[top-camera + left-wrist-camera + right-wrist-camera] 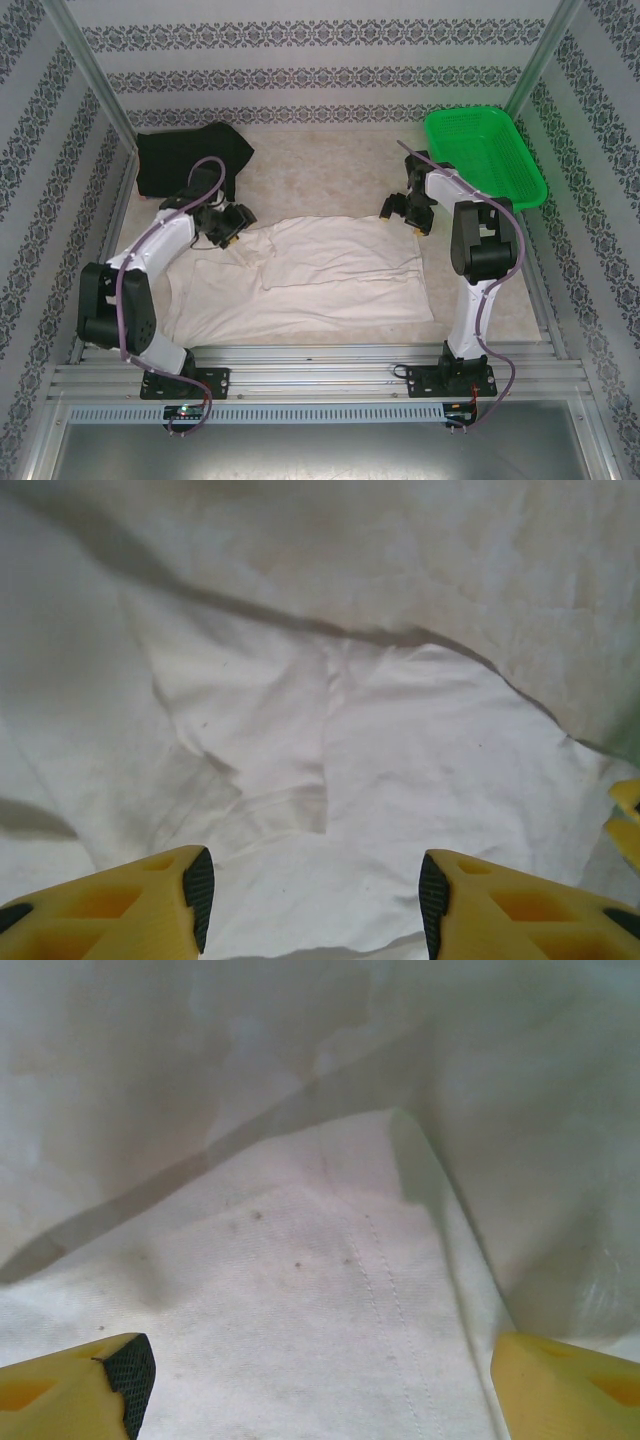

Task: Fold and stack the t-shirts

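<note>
No legible text, label or number anywhere.

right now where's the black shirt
In the top view, the black shirt lies bunched in the far left corner of the table, just beyond the left gripper and up-left of the cream shirt.

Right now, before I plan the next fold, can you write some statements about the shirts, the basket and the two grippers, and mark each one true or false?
1. The cream shirt lies spread out in the middle of the table. True.
2. The black shirt lies inside the green basket. False: it sits bunched at the far left corner of the table, and the basket stands at the far right.
3. The right gripper is open above a corner of the cream shirt. True.
4. The left gripper holds the black shirt. False: it is open over the cream shirt and grips nothing.
</note>
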`<control>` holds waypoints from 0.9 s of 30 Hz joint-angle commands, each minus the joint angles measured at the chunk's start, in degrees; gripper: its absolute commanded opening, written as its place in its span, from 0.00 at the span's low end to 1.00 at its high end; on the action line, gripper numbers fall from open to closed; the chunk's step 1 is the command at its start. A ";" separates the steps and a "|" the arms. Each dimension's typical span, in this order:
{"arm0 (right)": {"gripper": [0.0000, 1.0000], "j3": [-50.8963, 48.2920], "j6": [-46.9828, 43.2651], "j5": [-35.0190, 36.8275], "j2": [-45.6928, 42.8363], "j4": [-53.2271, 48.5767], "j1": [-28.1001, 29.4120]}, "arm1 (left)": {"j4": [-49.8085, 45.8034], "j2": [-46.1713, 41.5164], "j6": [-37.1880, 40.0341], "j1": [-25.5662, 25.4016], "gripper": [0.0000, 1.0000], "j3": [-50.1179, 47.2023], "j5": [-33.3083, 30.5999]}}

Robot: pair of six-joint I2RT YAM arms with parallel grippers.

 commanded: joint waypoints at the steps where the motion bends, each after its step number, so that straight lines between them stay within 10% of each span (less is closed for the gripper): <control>1: 0.88 -1.24 -0.30 -1.02 -2.29 0.27 -0.57 | -12.30 5.16 11.84 -2.12 0.57 4.09 -2.70; 27: 0.88 -4.05 -1.08 -2.16 -3.52 2.03 -1.17 | -10.00 18.98 15.29 -8.97 0.45 7.59 -15.17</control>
